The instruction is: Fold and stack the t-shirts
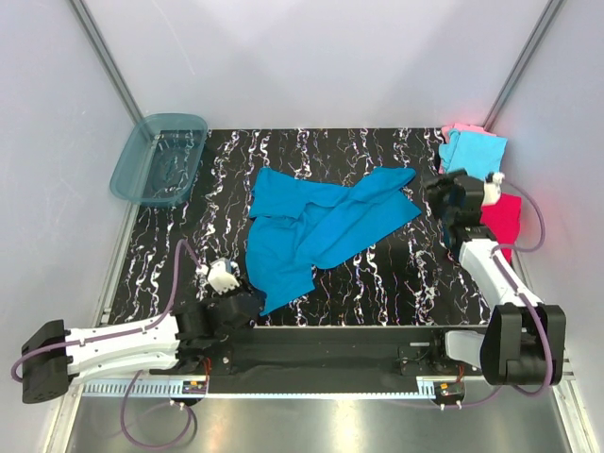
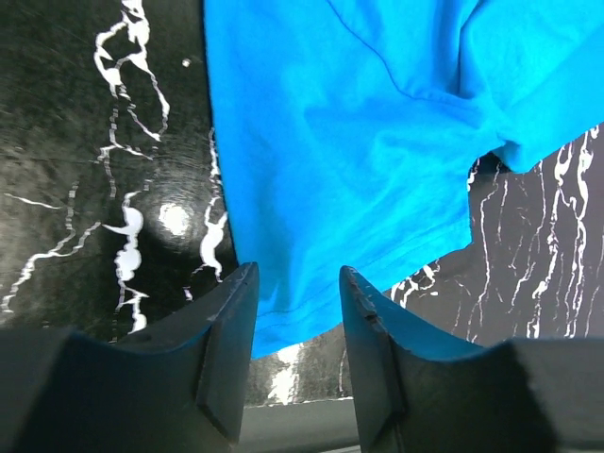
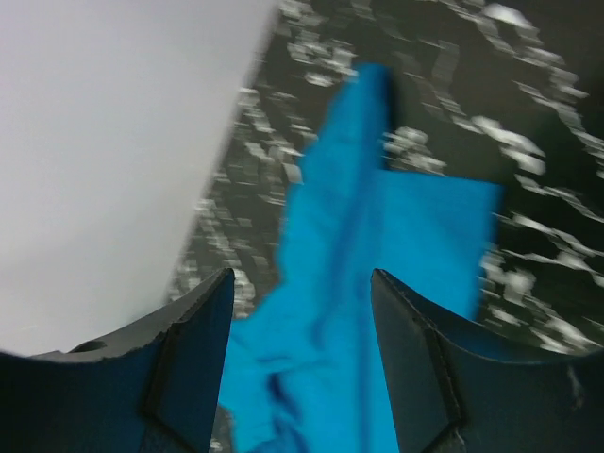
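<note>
Jaws of left gripper (image 2: 297, 283) stand partly apart, empty, above the near hem of the teal-blue t-shirt (image 1: 321, 226), those of right gripper (image 3: 302, 283) wider, also empty, near its right end; shirt lies rumpled mid-table (image 1: 396, 283), so flattening appears in hand, and next move calls for secure corner grips.

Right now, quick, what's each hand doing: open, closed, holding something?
Left hand: open, above the teal-blue t-shirt edge, holding nothing.
Right hand: open, holding nothing.
</note>
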`<state>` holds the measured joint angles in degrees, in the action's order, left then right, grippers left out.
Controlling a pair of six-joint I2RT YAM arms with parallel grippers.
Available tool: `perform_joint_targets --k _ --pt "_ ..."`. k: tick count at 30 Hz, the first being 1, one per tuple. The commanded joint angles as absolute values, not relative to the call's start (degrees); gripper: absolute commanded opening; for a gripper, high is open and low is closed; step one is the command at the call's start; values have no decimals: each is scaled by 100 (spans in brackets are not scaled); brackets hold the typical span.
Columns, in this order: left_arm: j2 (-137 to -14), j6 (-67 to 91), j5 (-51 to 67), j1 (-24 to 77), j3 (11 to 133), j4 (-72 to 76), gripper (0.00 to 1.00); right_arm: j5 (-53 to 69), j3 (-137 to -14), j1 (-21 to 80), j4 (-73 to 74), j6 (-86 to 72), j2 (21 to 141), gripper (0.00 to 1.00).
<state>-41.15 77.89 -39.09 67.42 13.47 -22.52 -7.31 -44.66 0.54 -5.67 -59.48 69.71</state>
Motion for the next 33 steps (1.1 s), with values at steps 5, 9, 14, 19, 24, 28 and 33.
perform_joint_targets --k 5,9,14,19,24,28,33 --pt "-4034 7673 -4131 6768 1345 -2434 42 -721 -3604 -132 -281 -5774 6495 66" --pt "-4227 7751 -4087 6759 1424 -2601 52 -685 -3244 -141 -299 -5678 6460 66" --pt "-4639 8111 -3947 6759 1363 -2672 58 -642 -3111 -149 -386 -5669 6556 66" --pt "-4895 8253 -3902 6768 1231 -2497 59 -361 -2962 -255 -676 -5792 7048 66" --pt "-5150 8191 -3902 6767 1265 -2233 59 -202 -2839 -264 -1221 -6196 7777 66" --pt "-5405 8139 -3902 6768 1327 -2118 59 -106 -2944 -316 -1537 -6363 8349 66" --pt "-5519 8104 -3876 6768 1310 -1951 56 -26 -3190 -343 -1722 -6539 8955 66"
